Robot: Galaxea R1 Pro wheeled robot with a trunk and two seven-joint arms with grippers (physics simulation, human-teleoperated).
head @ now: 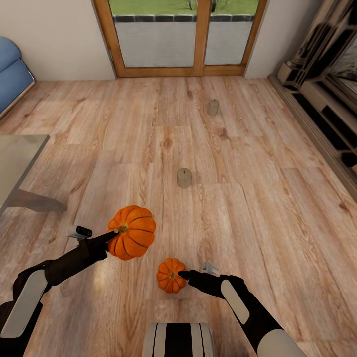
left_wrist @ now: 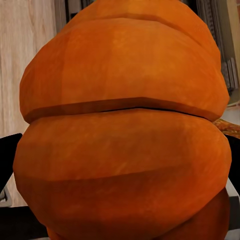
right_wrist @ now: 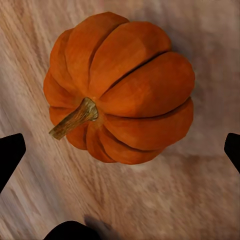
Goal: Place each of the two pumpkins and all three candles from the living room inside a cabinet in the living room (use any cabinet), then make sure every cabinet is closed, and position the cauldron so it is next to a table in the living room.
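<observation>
Floor (head: pixel 258 198): light wood planks, spanning most of the frame.
Small pumpkin (head: pixel 171 275): sat on the planks, lower centre.
Near candle (head: pixel 184 177): stood upright mid-frame.
Far candle (head: pixel 213 107): stood upright, upper centre-right.
Table (head: pixel 17 153): rested on the floor at the left edge.

Home living room, simulator render. Light wood-plank floor (head: pixel 258 198) runs wall to wall. Wood-framed glass doors (head: pixel 181 34) at the far wall, grass and paving outside. Blue sofa (head: pixel 12 74) at the left edge, grey glossy tabletop (head: pixel 17 158) with a slab leg nearer. Beige fireplace surround (head: pixel 322 84) along the right wall. Seasonal decor on the floor: candles (head: pixel 184 177), small pumpkin; large pumpkin held up in my left gripper.
</observation>
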